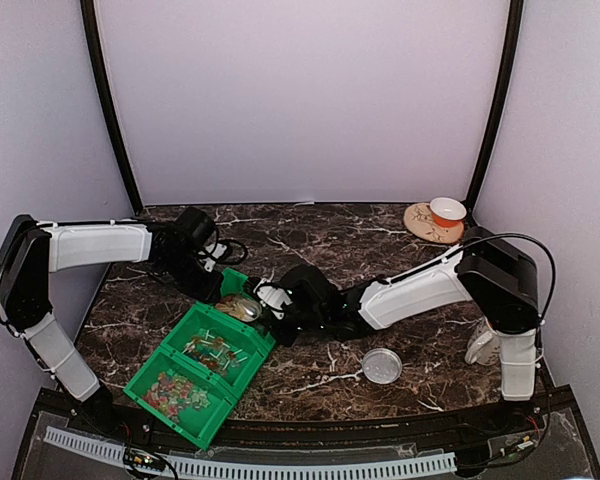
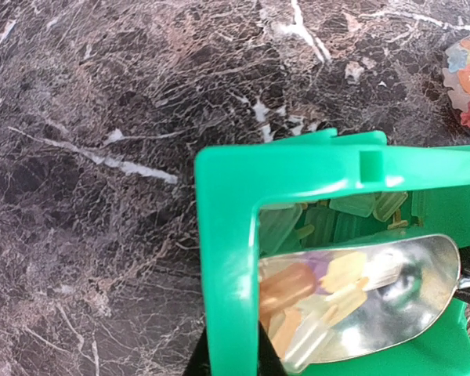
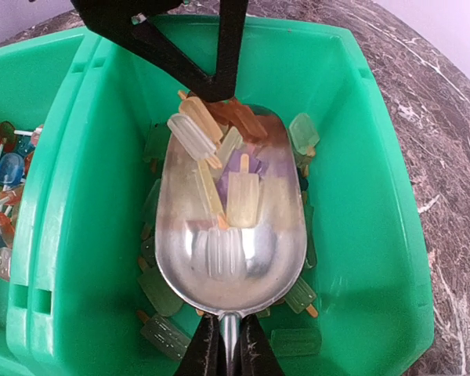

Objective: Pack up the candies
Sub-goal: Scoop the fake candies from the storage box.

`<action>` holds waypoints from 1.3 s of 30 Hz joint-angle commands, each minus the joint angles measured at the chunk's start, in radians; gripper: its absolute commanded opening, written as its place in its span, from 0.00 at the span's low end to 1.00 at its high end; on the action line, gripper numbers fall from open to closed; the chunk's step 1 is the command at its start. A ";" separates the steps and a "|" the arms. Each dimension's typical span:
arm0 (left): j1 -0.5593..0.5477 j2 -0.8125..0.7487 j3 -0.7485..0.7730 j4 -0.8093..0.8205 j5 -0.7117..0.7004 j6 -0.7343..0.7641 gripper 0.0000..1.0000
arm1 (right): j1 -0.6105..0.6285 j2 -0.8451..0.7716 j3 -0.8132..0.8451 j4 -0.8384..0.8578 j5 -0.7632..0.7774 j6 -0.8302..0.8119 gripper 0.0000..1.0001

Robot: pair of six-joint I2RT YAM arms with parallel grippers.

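Evidently the packing is underway but far from finished, by my reading. The right gripper [image 3: 227,354] is clenched on the thin handle of a shiny oval metal scoop [image 3: 231,235], whose bowl sits low inside the deep green plastic bin [image 3: 368,196]. On the bowl lies a heap of the candies [image 3: 243,196], small translucent lolly-shaped sweets in yellow, orange, clear and purple (each with a little stick). More of them lie loose on that bin's floor under and around the scoop, so one scoopful would not empty it. The left gripper [image 2: 231,362] is clamped over the bin's rim near a corner, one finger on either side of the wall; I judge it is steadying the bin. Touching the bin on its side nearer the arm bases is a second green plastic bin [image 3: 16,86] holding round red and blue sweets [image 3: 6,168]. A small round clear container with a greyish top [image 1: 382,365] stands well apart from the bin, toward the right arm's base; whether it holds anything I cannot tell. What is left, I judge, is lifting the load out, carrying it to its container, and repeating
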 commanded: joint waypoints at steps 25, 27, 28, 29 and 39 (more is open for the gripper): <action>-0.002 -0.047 0.025 0.071 0.062 -0.004 0.00 | -0.004 -0.236 -0.322 0.340 0.216 -0.046 0.00; -0.003 -0.044 0.027 0.067 0.059 -0.004 0.00 | -0.007 -0.252 -0.335 0.341 0.245 -0.043 0.00; -0.003 -0.043 0.028 0.066 0.056 -0.004 0.00 | -0.008 -0.258 -0.340 0.340 0.259 -0.042 0.00; -0.002 -0.040 0.029 0.065 0.054 -0.004 0.00 | -0.009 -0.266 -0.343 0.338 0.271 -0.041 0.00; -0.002 -0.024 0.037 0.047 0.040 -0.003 0.00 | -0.019 -0.342 -0.399 0.353 0.237 -0.075 0.00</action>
